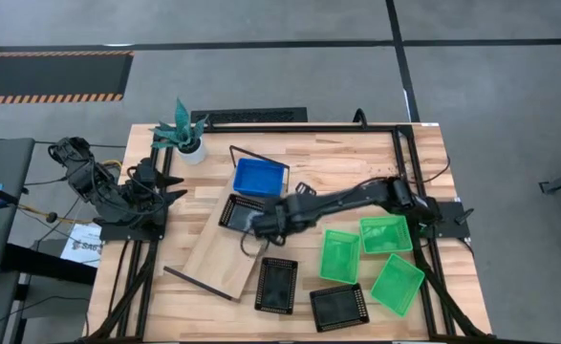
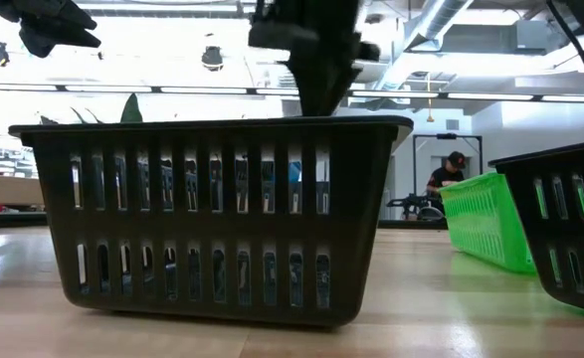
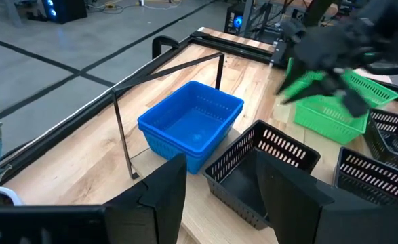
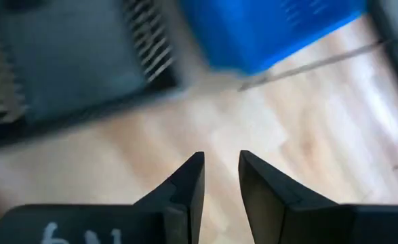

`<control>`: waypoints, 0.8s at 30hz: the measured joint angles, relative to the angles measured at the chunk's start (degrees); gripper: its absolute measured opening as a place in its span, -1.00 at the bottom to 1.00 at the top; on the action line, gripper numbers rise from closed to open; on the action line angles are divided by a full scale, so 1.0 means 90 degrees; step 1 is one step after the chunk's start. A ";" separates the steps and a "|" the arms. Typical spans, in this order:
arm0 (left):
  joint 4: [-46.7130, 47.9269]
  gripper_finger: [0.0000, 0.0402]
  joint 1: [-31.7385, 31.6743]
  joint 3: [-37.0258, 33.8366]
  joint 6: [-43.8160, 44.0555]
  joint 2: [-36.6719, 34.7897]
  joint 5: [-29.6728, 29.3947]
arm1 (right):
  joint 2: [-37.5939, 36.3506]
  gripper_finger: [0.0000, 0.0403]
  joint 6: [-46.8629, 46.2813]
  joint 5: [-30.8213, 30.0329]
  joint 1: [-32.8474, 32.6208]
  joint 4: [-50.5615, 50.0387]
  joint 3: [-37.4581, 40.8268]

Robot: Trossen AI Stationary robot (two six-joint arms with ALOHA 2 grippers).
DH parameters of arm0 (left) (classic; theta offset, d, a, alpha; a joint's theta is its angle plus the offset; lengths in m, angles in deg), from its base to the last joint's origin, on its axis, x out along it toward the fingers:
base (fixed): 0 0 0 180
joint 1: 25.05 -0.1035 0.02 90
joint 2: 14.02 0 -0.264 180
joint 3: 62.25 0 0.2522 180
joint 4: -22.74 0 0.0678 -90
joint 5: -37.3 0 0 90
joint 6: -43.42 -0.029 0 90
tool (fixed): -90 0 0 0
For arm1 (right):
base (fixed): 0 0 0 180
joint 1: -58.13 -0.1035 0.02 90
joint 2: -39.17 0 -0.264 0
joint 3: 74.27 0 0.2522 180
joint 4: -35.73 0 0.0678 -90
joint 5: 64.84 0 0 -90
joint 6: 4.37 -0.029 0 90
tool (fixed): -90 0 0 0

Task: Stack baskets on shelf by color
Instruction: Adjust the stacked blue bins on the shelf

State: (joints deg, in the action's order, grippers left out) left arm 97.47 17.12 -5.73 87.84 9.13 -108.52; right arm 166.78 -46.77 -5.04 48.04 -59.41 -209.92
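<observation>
The shelf [image 1: 215, 250] lies slantwise on the table, its wire frame [image 3: 121, 129] standing up at the far end. A blue stack [image 1: 260, 177] [image 3: 192, 122] sits on that end, and one black basket [image 1: 243, 210] [image 3: 263, 169] rests on the plank beside it. My right gripper [image 1: 257, 227] [image 4: 220, 157] hovers over the table just right of that black basket, narrowly open and empty. Two more black baskets [image 1: 277, 285] [image 1: 338, 307] and three green ones [image 1: 340, 254] [image 1: 386, 233] [image 1: 398, 284] rest on the table. My left gripper [image 1: 170, 186] [image 3: 220, 159] waits open at the left edge.
A potted plant [image 1: 186, 134] stands at the far left corner. The black table frame [image 1: 395, 153] runs along the far and right sides. In the low view a black basket [image 2: 212, 219] fills the foreground, with a green one [image 2: 486, 219] behind. A person [image 2: 449, 179] is in the room beyond.
</observation>
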 joint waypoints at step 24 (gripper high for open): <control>0.0002 -0.16 -0.0002 0.0002 -0.0012 -0.0002 0.0185 | 0.0036 -0.44 0.0778 -0.0108 0.0879 0.1487 0.0669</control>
State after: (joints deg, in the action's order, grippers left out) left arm 97.50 17.11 -5.71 87.73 9.11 -106.85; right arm 167.11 -39.76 -6.01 55.95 -46.02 -203.90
